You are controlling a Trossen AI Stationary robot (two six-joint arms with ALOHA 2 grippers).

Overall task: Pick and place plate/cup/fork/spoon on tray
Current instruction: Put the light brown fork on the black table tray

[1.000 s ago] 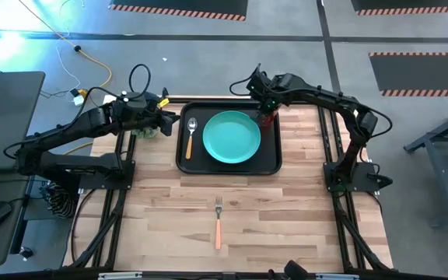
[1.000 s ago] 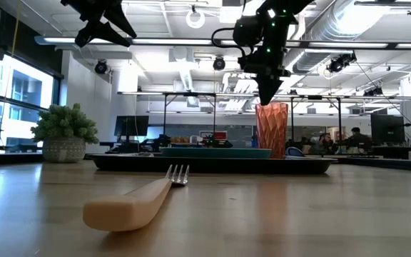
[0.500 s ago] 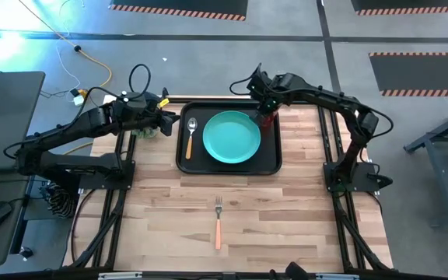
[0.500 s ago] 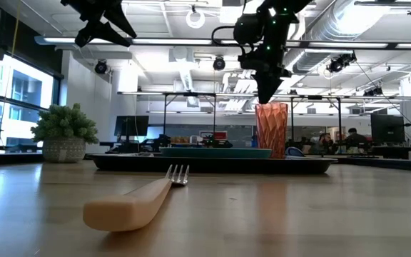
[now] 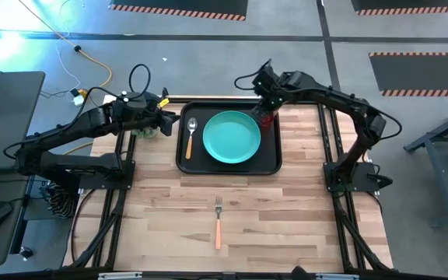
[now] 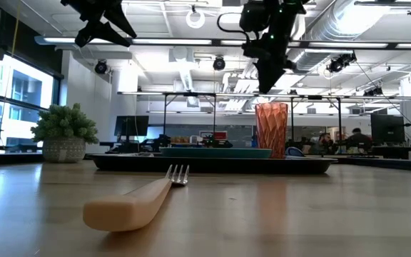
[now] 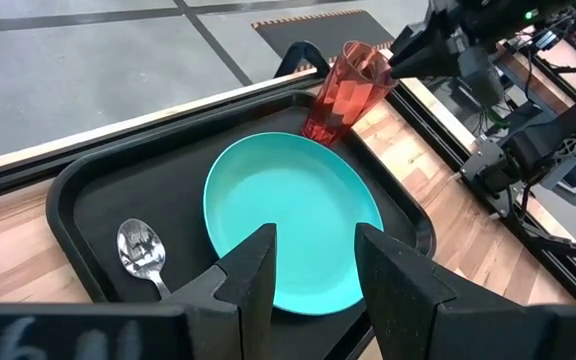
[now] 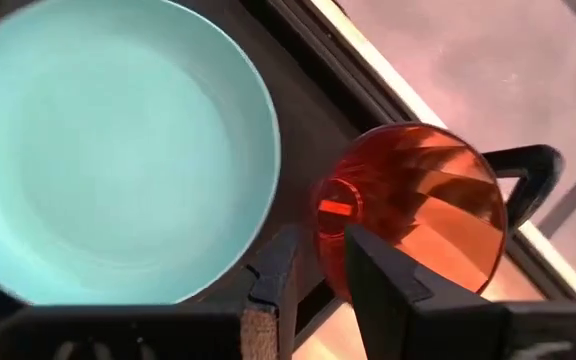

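Fork (image 5: 218,220) lies on the bare table near side, well apart from the tray (image 5: 228,166). Plate (image 5: 231,137), spoon (image 5: 190,134) and cup (image 5: 267,118) sit on the tray. Right gripper (image 6: 266,80) hangs just above the cup, fingers slightly parted, holding nothing. Left gripper (image 7: 310,275) is spread, empty, at the tray's left. Lift clear first; fork next. No readable writing.

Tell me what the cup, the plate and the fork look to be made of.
Cup: translucent red, faceted, light passes through it; probably plastic.
Plate: opaque teal with a soft sheen; plastic or melamine, hard to tell.
Fork: shiny silver tines, likely metal; matte light orange handle, probably plastic.
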